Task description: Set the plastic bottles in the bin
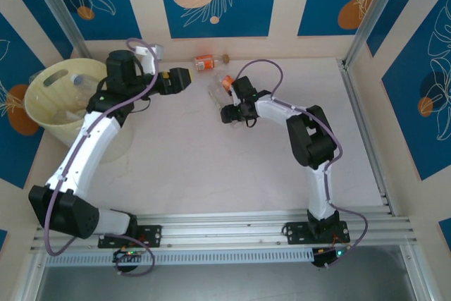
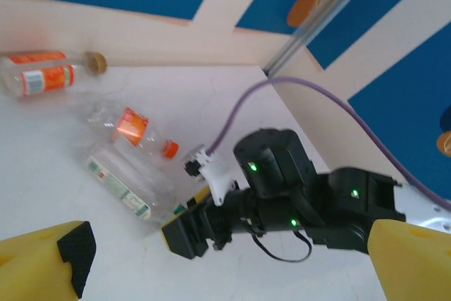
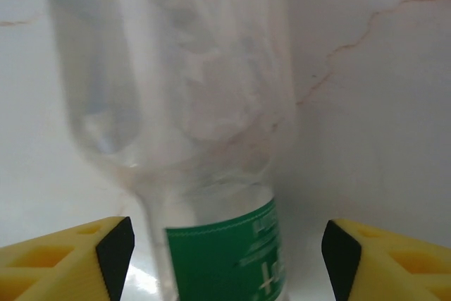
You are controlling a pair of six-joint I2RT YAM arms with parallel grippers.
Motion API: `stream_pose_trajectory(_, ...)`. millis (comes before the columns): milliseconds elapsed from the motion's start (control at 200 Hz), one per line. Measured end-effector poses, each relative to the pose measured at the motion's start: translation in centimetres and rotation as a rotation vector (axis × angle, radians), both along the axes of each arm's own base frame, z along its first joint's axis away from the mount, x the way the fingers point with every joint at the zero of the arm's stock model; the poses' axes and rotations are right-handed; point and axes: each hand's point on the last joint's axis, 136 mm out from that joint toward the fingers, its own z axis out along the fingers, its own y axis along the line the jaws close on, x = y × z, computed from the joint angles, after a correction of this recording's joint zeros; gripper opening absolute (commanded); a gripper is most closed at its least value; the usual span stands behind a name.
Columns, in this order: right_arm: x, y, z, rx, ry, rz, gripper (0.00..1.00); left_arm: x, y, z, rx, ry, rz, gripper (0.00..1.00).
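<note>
The pale-yellow bin (image 1: 44, 107) stands at the far left with clear bottles lying inside it. Three bottles lie near the back wall: an orange-labelled bottle (image 1: 204, 63) (image 2: 39, 72), a crumpled clear bottle with an orange cap (image 1: 225, 82) (image 2: 137, 132), and a clear green-labelled bottle (image 1: 213, 94) (image 2: 123, 185) (image 3: 204, 174). My right gripper (image 1: 229, 112) (image 3: 225, 259) is open, its yellow fingers (image 3: 70, 255) on either side of the green-labelled bottle, not touching it. My left gripper (image 1: 180, 79) (image 2: 232, 273) hangs open and empty between the bin and the bottles.
Blue-and-cream patterned walls close the table (image 1: 211, 167) at the back and both sides. Metal posts (image 1: 370, 12) stand at the back corners, and a rail (image 1: 232, 227) runs along the near edge. The right arm's purple cable (image 2: 282, 89) loops over the bottles' area.
</note>
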Motion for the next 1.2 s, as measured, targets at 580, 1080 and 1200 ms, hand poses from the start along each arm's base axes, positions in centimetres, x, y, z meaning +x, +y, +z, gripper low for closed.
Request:
stream_pose_trajectory(580,-3.2,-2.3,-0.2,-0.103,-0.097,-0.002,0.30,7.6,-5.9,-15.5,0.180,0.329,0.108,1.00)
stream_pose_trajectory(1080,-5.3,0.2,10.0,0.237,-0.290,0.063,0.29,8.1,-11.0,-14.7,-0.050,0.282,-0.123,1.00)
stream_pose_trajectory(1200,-5.8,1.2,10.4,0.294,-0.274,0.097,0.29,7.6,-11.3,-15.3,-0.069,0.292,-0.148,1.00)
